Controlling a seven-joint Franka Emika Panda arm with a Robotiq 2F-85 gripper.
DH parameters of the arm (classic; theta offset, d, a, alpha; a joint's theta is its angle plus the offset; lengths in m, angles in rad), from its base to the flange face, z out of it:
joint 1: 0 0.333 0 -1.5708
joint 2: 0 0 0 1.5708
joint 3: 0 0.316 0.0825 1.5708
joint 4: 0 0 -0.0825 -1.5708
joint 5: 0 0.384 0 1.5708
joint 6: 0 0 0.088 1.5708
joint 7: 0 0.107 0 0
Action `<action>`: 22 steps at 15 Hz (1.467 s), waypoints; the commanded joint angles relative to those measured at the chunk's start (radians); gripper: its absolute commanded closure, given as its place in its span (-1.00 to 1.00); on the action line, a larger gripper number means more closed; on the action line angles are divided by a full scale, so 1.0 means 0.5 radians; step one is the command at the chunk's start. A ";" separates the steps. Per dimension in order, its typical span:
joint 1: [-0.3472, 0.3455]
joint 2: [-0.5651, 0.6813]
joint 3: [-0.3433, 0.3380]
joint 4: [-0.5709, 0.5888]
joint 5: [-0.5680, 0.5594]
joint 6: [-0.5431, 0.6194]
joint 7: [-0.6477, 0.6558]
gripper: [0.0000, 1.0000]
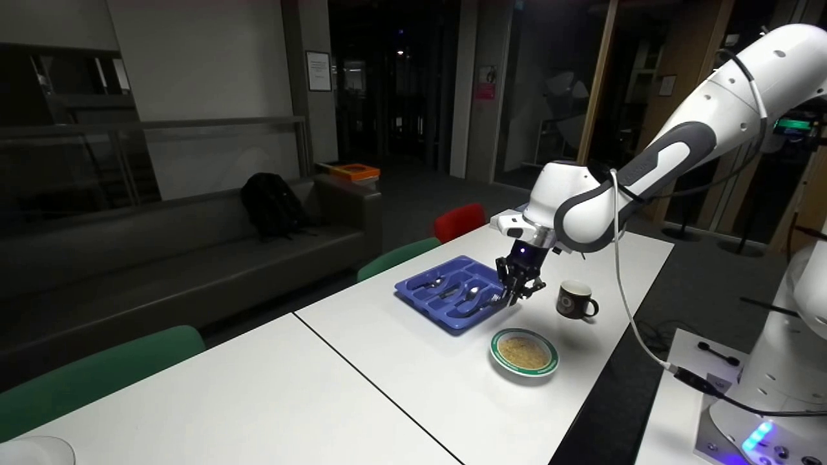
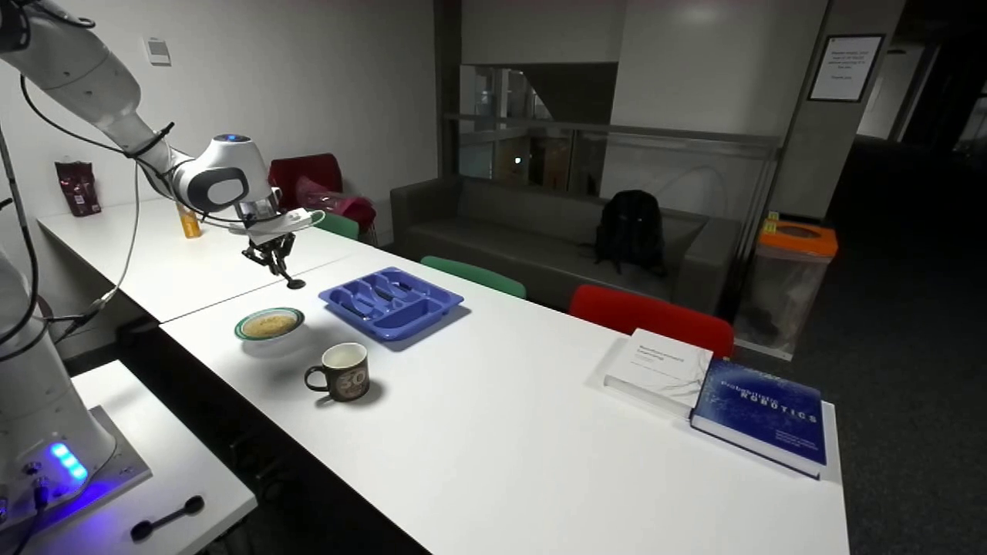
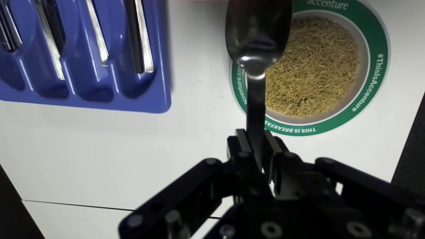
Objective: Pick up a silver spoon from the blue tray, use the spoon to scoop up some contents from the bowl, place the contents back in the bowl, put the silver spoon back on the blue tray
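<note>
1. Silver metal spoon [image 3: 256, 79], one: held aloft over the white flat counter [image 2: 540, 416] in an exterior view, touching only the jaws as far as I can see. In the wrist view its head lies at upper centre, handle running down the middle. No load shows on the face turned to the camera.
2. Jaws, black, one pair: clamped on the spoon's handle, one on either side. The hold is back from the head, I judge, to leave that end free for dipping.
3. Green-rimmed round bowl [image 3: 373, 79], shallow: right of centre in the wrist view, partly hidden by the spoon, which passes nearer the camera.
4. Tan loose grains [image 3: 315, 66]: a broad round patch within the bowl, presumably there to be scooped and tipped back.
5. Blue plastic compartment tray [image 3: 132, 104]: upper left of the wrist view, near the bowl but apart, likely for a short carry. Its lanes sort the cutlery handles [image 3: 143, 39]; the spoon should return here.
6. Dark handled mug [image 2: 347, 378]: left of centre, lower half of an exterior view, near the bowl, not touching; probably a bystander.
7. Stage, by my estimate: spoon out of the tray, scoop yet to come, though a return trip cannot be ruled out.
</note>
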 commanded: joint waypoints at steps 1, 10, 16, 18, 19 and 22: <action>0.094 0.047 -0.146 0.257 -0.290 -0.254 0.233 0.93; 0.150 0.169 -0.200 0.501 -0.352 -0.507 0.232 0.74; 0.161 0.195 -0.196 0.531 -0.334 -0.517 0.224 0.93; 0.169 0.245 -0.190 0.626 -0.335 -0.558 0.223 0.93; 0.173 0.280 -0.188 0.690 -0.351 -0.586 0.221 0.93; 0.185 0.402 -0.187 0.922 -0.416 -0.724 0.211 0.93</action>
